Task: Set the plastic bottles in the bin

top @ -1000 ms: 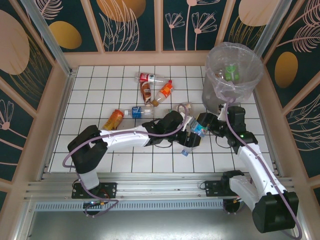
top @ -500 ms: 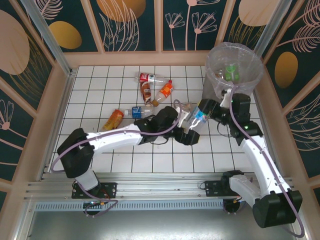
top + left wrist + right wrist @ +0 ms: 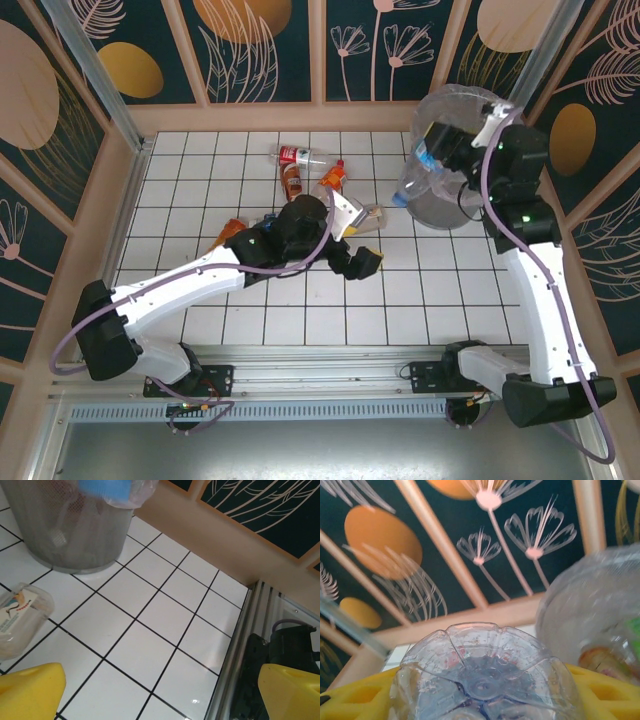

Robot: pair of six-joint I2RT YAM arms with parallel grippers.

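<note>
My right gripper [image 3: 438,150] is raised at the near-left rim of the bin [image 3: 492,112] and is shut on a clear bottle [image 3: 413,172] with a blue label, its blue cap hanging down. In the right wrist view the bottle's clear base [image 3: 485,680] sits between my yellow fingers [image 3: 355,695], with the bagged bin [image 3: 600,605] to the right. My left gripper [image 3: 358,238] hovers open over the tiles left of the bin. Its yellow fingertips [image 3: 30,690] stand far apart with bare floor between them. Red-labelled [image 3: 300,155], brown [image 3: 292,180] and orange [image 3: 332,177] bottles lie at the back.
A crushed clear bottle [image 3: 20,617] with a pale label lies just left of the bin's grey mesh wall [image 3: 75,535]. Another orange bottle [image 3: 230,230] peeks out beside the left arm. Wooden walls ring the tiled floor, and the right arm's base [image 3: 280,645] stands by the metal rail.
The left gripper opened and let go of the blue-labelled bottle. The right gripper took it and lifted it from mid-floor up to the bin's rim. The left arm rose.
</note>
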